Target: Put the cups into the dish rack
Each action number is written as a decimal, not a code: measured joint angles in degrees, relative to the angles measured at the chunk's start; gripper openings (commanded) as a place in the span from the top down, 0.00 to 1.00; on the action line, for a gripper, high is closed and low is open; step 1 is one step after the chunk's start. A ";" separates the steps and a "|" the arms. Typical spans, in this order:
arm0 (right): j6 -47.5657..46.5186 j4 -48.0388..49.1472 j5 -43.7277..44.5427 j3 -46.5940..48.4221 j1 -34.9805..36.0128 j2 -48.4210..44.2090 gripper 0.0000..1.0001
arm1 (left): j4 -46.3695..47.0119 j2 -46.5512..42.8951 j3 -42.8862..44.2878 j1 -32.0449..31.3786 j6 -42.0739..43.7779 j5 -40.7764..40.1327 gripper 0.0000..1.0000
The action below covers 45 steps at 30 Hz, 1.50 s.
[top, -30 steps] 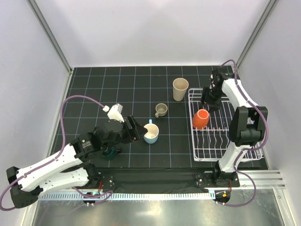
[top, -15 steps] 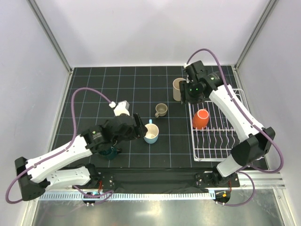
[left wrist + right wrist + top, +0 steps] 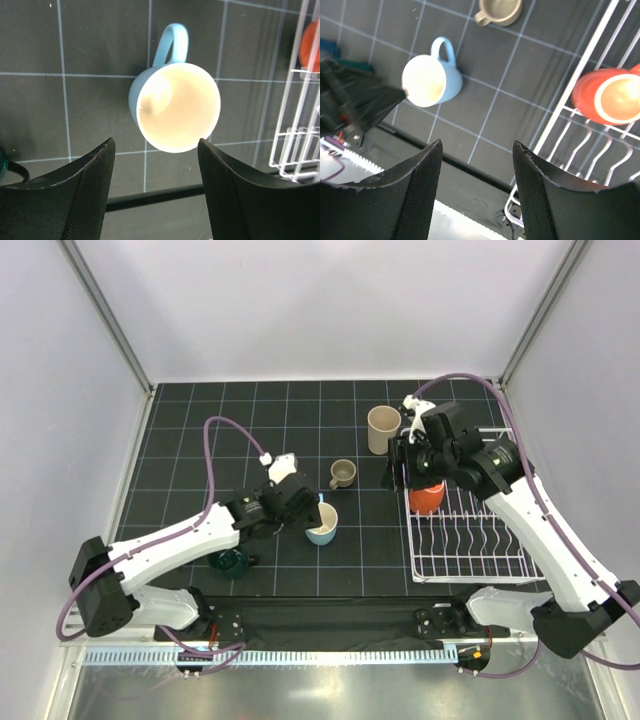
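So the left end effector has its fingers spread wide with nothing in them, hovering right at the light blue mug, which stands upright on the tabletop left of the dish rack. The right end effector is open and empty too, hanging over the rack's left rim just beside the orange cup, which stands upside down in the rack. The beige tumbler, taupe mug and teal mug all sit on the tabletop outside the rack.

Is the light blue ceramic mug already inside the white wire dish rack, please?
No, the mug stands on the black gridded mat, outside the dish rack.
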 measured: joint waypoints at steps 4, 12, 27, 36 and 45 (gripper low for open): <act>0.33 1.33 -3.26 -3.45 0.02 -2.51 0.40 | -0.07 3.56 0.13 0.04 -1.27 -0.35 0.36; 0.46 3.26 -9.86 -10.60 0.04 -8.04 0.40 | 0.17 10.67 0.17 0.11 -2.97 -0.85 0.44; -0.48 2.60 -9.25 -10.60 0.04 -11.91 0.40 | 2.91 14.47 0.00 0.48 -3.17 -0.37 0.77; 0.37 2.73 -10.03 -10.84 0.04 -13.53 0.40 | 5.18 14.25 -2.51 0.70 -3.23 0.50 1.00; 0.35 2.89 -10.54 -10.82 0.04 -10.88 0.40 | 3.28 7.78 -4.42 0.70 -2.34 1.84 1.00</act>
